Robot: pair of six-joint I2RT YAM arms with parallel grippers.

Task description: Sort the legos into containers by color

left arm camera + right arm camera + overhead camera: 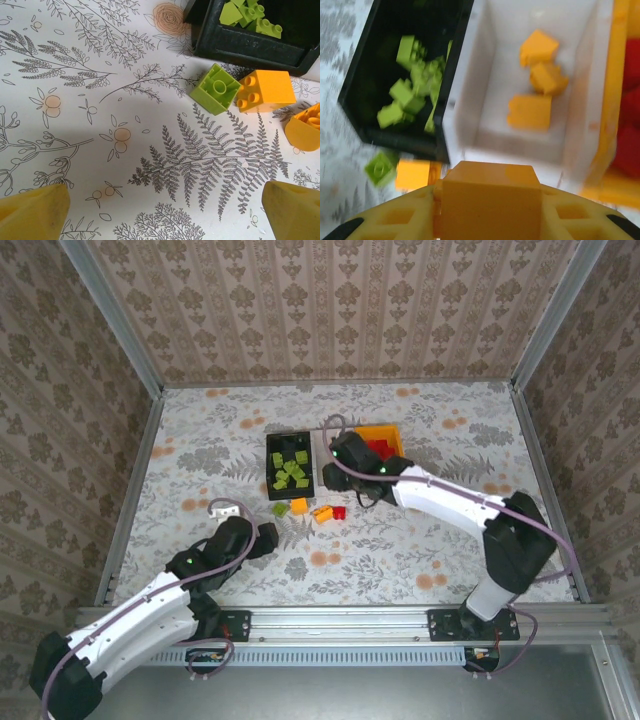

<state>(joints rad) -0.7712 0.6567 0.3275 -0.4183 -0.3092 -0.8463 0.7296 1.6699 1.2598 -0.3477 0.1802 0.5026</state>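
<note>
My right gripper (490, 220) is shut on an orange-yellow lego (490, 192), held above the near wall of the white container (485, 80). Three orange-yellow legos (531, 111) lie inside it. To its left, the black container (370, 65) holds several lime green legos (407, 92). To its right, the orange container (607, 100) holds red legos (627, 130). From above, my right gripper (347, 454) covers most of the white container, between the black container (271, 465) and the orange one (385, 430). My left gripper (165, 215) is open over bare table, short of a green lego (218, 89) and an orange lego (263, 91).
In front of the containers lie loose legos: green (281, 509), orange (299, 506), orange (323, 512) and red (339, 511). My left gripper (262, 537) hovers over the table to their near left. Metal rails (130, 480) and patterned walls enclose the table.
</note>
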